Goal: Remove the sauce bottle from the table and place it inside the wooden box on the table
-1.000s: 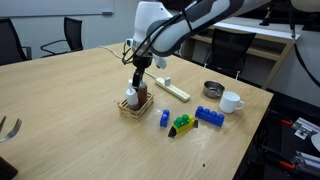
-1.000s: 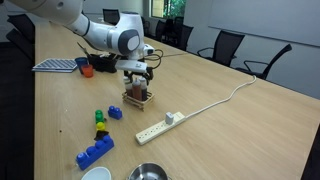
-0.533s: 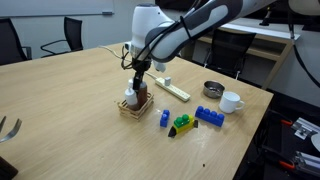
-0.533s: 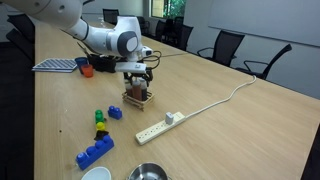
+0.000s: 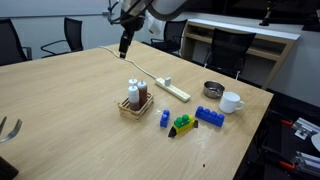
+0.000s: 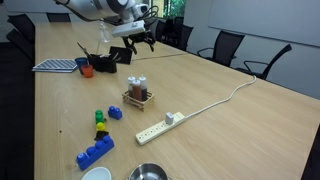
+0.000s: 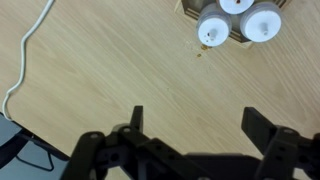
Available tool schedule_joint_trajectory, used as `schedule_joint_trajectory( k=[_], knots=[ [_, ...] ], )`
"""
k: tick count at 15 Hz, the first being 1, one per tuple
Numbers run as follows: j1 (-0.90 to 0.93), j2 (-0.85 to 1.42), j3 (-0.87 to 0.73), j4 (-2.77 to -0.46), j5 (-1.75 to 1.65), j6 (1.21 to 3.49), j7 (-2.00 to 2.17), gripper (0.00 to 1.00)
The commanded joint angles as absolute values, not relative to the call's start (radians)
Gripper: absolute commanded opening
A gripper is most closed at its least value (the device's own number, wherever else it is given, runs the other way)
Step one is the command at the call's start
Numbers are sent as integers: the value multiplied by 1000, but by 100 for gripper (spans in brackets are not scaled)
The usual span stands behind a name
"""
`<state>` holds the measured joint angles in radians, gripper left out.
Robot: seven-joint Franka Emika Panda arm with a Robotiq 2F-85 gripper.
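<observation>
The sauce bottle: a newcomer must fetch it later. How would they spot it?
On the long wooden table, find the small, low-sided crate of light wood near the long white power strip. The sauce bottle stands upright inside it: dark body, pale cap, unlike the all-white bottle beside it.

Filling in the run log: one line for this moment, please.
gripper: open, empty, aloft | sauce bottle: upright in wooden box | phase: bottle placed

no readable text, labels or signs
</observation>
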<state>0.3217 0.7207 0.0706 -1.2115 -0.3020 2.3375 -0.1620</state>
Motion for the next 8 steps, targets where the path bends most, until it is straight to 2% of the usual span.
schedule_joint_trajectory(
  k=[1, 8],
  knots=[
    [322, 710, 69, -1213, -304, 2337, -162, 100],
    [322, 704, 66, -1222, -305, 2337, -161, 100]
  ],
)
